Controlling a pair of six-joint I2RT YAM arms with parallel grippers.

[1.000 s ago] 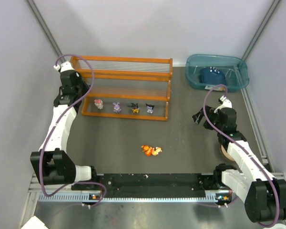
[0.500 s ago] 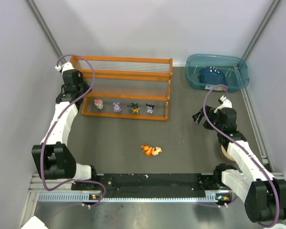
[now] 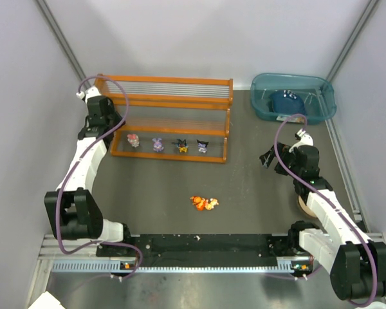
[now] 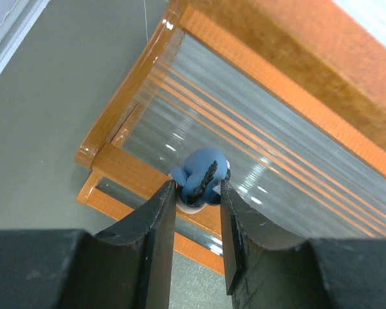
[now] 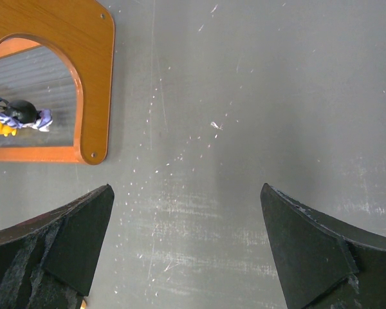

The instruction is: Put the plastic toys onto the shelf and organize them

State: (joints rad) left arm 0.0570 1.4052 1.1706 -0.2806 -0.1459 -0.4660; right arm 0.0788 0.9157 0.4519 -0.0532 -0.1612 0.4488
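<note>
Carried a touch nearer the shelf (image 4: 264, 61) than a second ago, the blue toy (image 4: 199, 180) sits clamped in my left hand (image 4: 196, 188), rods of the shelf's left end just beyond the fingertips. My right hand (image 5: 186, 191) hangs spread wide above the table (image 5: 244, 96), grasping nothing.

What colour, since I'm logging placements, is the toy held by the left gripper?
The toy is blue with a dark marking, clearest in the left wrist view.

Four toys (image 3: 157, 144) on the shelf's (image 3: 164, 82) front tier, two more toys on the table (image 3: 257, 212) before it, bin (image 3: 289, 75) to its right
</note>
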